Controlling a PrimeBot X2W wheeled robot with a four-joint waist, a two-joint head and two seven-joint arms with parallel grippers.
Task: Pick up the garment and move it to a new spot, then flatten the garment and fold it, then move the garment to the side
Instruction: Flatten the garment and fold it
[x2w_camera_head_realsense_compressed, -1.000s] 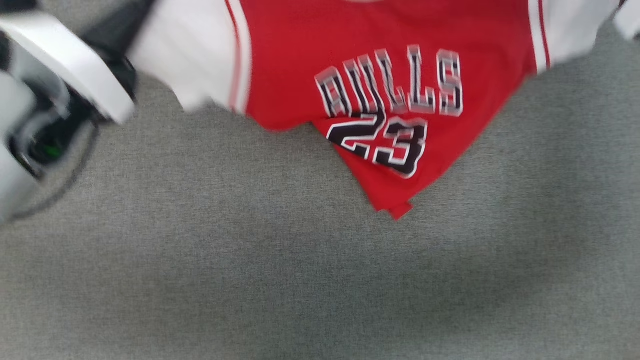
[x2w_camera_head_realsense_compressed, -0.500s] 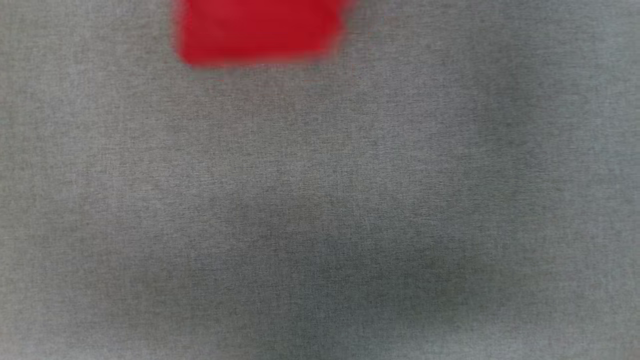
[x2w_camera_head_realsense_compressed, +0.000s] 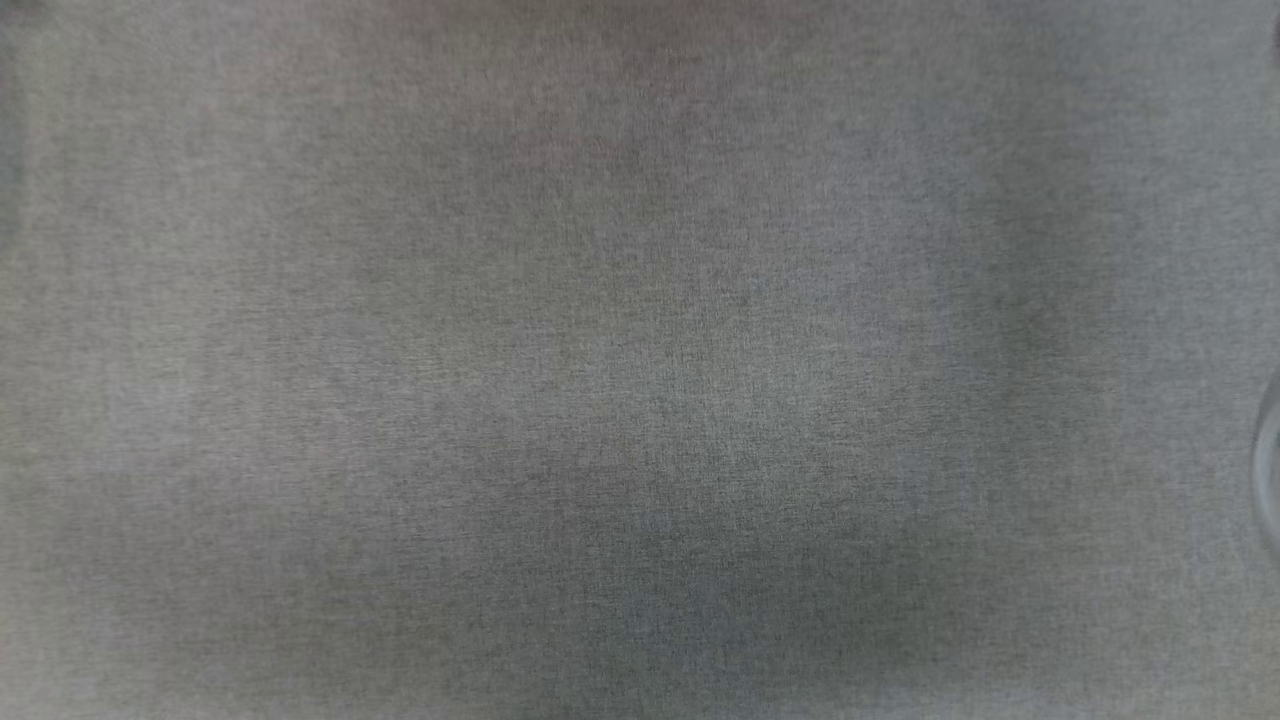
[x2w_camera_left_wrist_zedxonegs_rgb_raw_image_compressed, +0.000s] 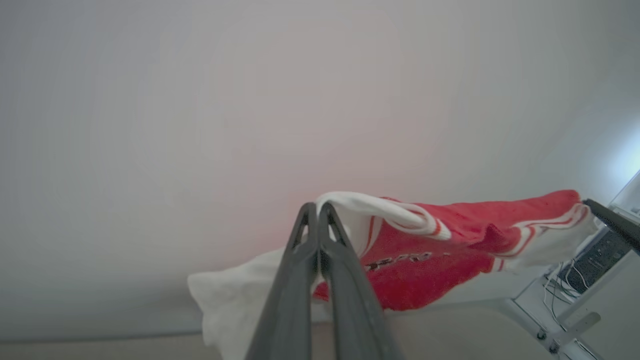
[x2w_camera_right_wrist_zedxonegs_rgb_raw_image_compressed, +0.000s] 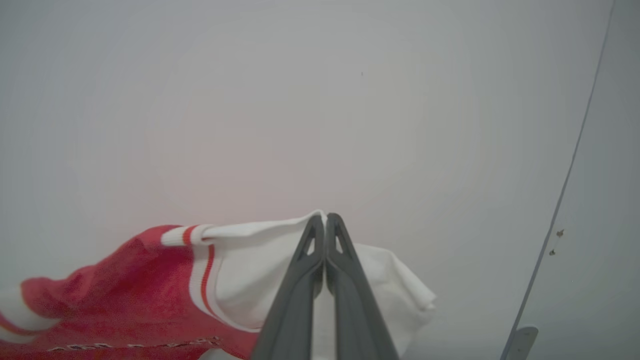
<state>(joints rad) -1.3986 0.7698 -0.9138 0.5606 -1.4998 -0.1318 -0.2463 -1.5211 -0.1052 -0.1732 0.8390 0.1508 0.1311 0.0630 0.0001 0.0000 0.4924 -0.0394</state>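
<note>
Left claw (x2w_camera_left_wrist_zedxonegs_rgb_raw_image_compressed: 318, 207) closed, tips pinching the white edge of the shirt (x2w_camera_left_wrist_zedxonegs_rgb_raw_image_compressed: 425, 260) at one shoulder. Right claw (x2w_camera_right_wrist_zedxonegs_rgb_raw_image_compressed: 325, 217) closed too, pinching a white sleeve edge of the same shirt (x2w_camera_right_wrist_zedxonegs_rgb_raw_image_compressed: 125, 290). Shirt is up in the air, hanging between the two claws in front of a pale wall (x2w_camera_left_wrist_zedxonegs_rgb_raw_image_compressed: 200, 100).

Edges: in the left wrist view the top edge runs from the claw tips out to the right, sagging a bit. The striped trim is rolled over near the tips. The white sleeve (x2w_camera_left_wrist_zedxonegs_rgb_raw_image_compressed: 235, 305) droops below the fingers and the red lower edge hangs free. In the right wrist view the red body trails down to the lower left, with the white sleeve bunched around the fingers.

Room: nothing close above or beside the shirt in either wrist view, just plain wall. White frame leg with a wheel (x2w_camera_left_wrist_zedxonegs_rgb_raw_image_compressed: 542, 336), cables and a dark box (x2w_camera_left_wrist_zedxonegs_rgb_raw_image_compressed: 597, 260) sit low right, apart from the cloth.

Hard to read: the black lettering is seen at a steep angle and isn't legible. A dark bar (x2w_camera_left_wrist_zedxonegs_rgb_raw_image_compressed: 612, 225) meets the shirt's far white corner and is cut off by the frame. Head view is blurry: grey cloth surface (x2w_camera_head_realsense_compressed: 640, 360), plus a faint curved grey shape (x2w_camera_head_realsense_compressed: 1270, 470) at the right edge that can't be identified. The shirt's lower left part runs out of the right wrist view.
</note>
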